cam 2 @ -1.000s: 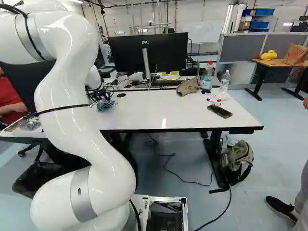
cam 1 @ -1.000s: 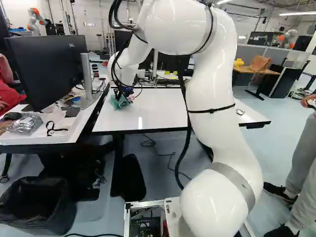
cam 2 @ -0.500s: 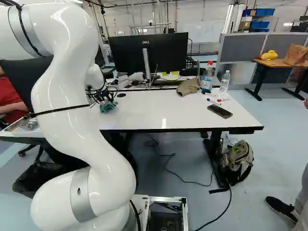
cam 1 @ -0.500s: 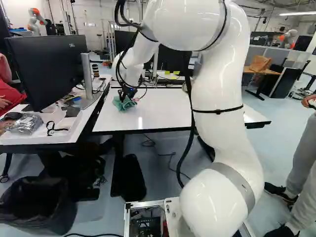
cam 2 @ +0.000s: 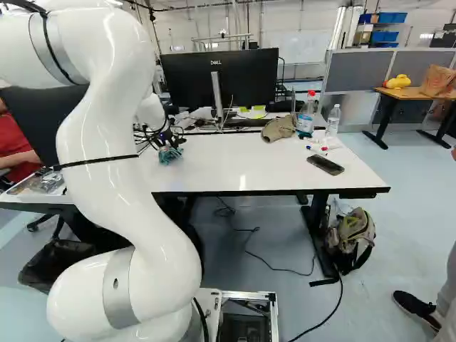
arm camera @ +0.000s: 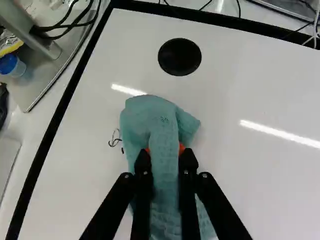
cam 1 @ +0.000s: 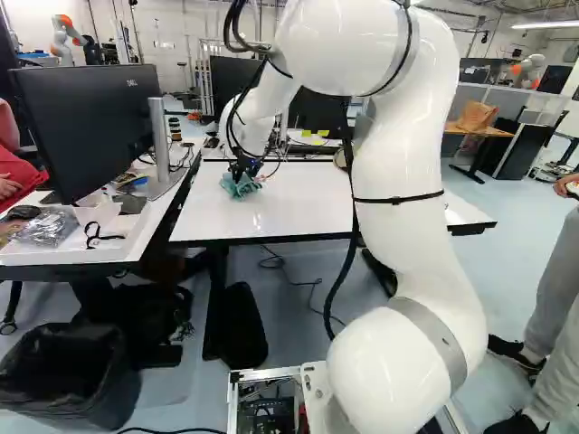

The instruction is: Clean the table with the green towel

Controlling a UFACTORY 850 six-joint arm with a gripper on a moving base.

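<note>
Bright, even light fills the room as a ceiling strip lamp [cam 1: 545, 24] glows at the upper right of the left base view. Glare streaks the white tabletop [arm camera: 225, 90] at upper left and right of the wrist frame; softer shadow dulls the floor [cam 2: 249, 217] beneath.

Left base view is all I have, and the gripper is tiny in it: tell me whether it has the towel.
Observer: It does. In the wrist view the gripper is shut on a raised fold of the green towel, a finger on each side.

Operator: Check for small things right beside the towel.

Observer: A small scribble of dark ink is on the white table next to it.

Operator: Now report what the arm hides from me on that table.

Observer: A phone; the right base view shows it lying flat, near the end away from the towel.
</note>
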